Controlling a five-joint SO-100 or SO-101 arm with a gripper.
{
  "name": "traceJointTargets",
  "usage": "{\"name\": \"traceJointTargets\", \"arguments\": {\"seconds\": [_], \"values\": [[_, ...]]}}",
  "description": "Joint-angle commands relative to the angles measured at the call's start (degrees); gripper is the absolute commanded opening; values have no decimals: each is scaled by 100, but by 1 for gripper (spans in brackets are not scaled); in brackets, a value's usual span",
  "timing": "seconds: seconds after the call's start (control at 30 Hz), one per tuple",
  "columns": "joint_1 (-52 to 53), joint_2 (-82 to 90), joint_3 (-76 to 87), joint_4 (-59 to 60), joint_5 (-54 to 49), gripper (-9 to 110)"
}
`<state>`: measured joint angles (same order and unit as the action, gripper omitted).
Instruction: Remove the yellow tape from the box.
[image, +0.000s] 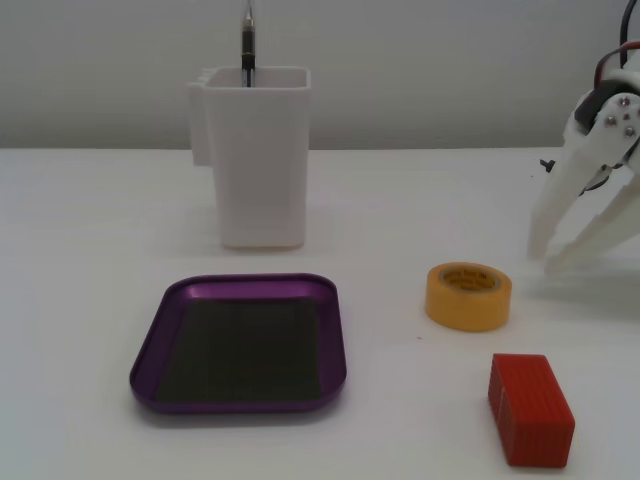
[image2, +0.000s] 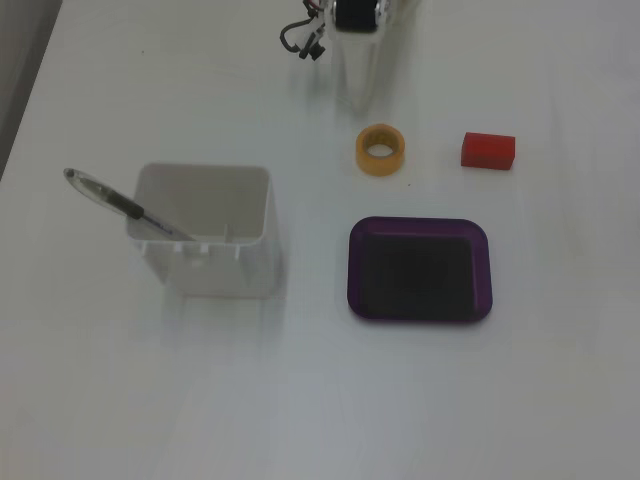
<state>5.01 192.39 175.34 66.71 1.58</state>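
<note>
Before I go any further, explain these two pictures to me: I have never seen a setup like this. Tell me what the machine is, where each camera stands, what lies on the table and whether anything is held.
The white thing is a small robot arm. Its tool is a two-finger claw, and here it hangs shut over the table and holds nothing.

One fixed view looks across the table from low at the front; the arm enters at its right edge. The other fixed view looks straight down, with the arm at the top edge.

On the white table lie four things. A yellow tape roll lies flat on the table close to the tool, outside the tray. A shallow purple tray with a dark base is empty. A red ribbed block sits near the tape. A tall white container holds a pen.

So the tape is already out of the tray.
</note>
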Motion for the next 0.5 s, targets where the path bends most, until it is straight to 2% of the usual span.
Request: {"name": "traceJointTargets", "arguments": {"seconds": [0.0, 0.47], "values": [[-97, 483, 62, -105, 88, 0], [-105, 492, 53, -105, 44, 0]]}}
